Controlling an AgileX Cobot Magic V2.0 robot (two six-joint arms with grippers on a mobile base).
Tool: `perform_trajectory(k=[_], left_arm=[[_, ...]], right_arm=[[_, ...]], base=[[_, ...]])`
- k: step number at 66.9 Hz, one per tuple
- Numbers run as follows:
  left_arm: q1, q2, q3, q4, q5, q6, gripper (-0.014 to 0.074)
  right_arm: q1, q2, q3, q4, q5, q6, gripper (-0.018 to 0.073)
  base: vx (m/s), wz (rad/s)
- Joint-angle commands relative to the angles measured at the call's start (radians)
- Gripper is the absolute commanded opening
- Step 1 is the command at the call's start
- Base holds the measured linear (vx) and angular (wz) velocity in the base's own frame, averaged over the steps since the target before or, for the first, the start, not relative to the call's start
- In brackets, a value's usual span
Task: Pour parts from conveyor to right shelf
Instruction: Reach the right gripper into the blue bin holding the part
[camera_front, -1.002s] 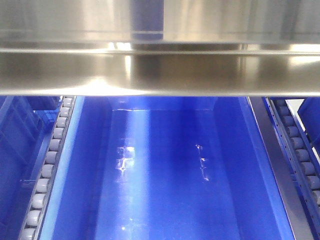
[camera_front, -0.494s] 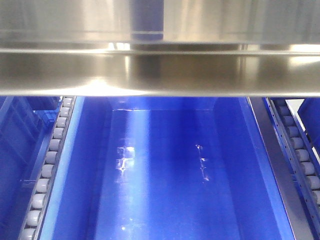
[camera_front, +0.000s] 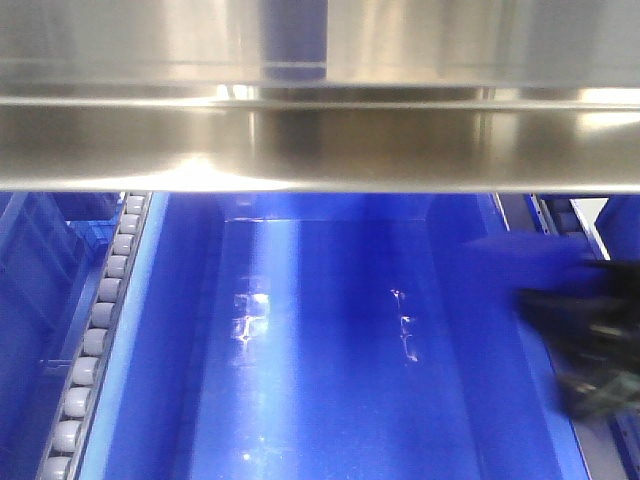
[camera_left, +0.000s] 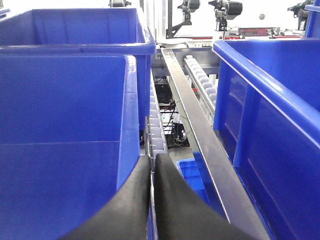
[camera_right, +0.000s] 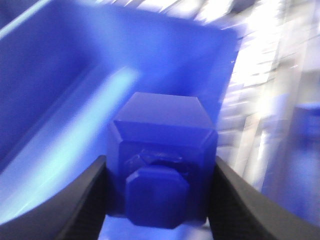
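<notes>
A blue part (camera_right: 162, 130), a bevelled block with a knob facing the camera, sits between the fingers of my right gripper (camera_right: 160, 167), which is shut on it. It hangs over the inside of a deep-blue bin (camera_right: 60, 110). In the front view the right gripper (camera_front: 585, 340) shows as a dark blur at the right wall of the bin (camera_front: 330, 350) on the right shelf, under the shelf's steel beam (camera_front: 320, 140). My left gripper (camera_left: 152, 159) is shut with nothing in it, pointing along the gap between two bins. The conveyor is out of view.
Grey roller lanes (camera_front: 95, 340) run beside the bin. In the left wrist view a blue bin (camera_left: 65, 150) stands on the left and another (camera_left: 270, 100) on the right. A steel rail (camera_left: 195, 125) and rollers (camera_left: 202, 80) lie between them, above a small blue tray (camera_left: 190, 172).
The right gripper has come into the front view from the right, over the bin's right side. Before, only the empty bin and the shelf showed.
</notes>
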Motion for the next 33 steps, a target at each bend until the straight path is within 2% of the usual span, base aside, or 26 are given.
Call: perform_trajectory(k=[1, 9, 33], left_arm=[[-0.006, -0.012, -0.019, -0.006, -0.079, -0.008, -0.0006], [-0.006, -0.012, -0.019, -0.006, -0.079, -0.008, -0.0006], [-0.006, -0.012, -0.019, -0.006, -0.079, -0.008, -0.0006]], right_arm=[[0.053, 0.116, -0.095, -0.007, -0.044, -0.014, 0.0016], [0.091, 0.267, -0.185, -0.005, 0.002, -0.009, 0.0020], [0.091, 0.680, -0.437, -0.003, 0.106, 0.116, 0.0036]], base=[[0.00, 0.00], [0.00, 0.00], [0.00, 0.00]])
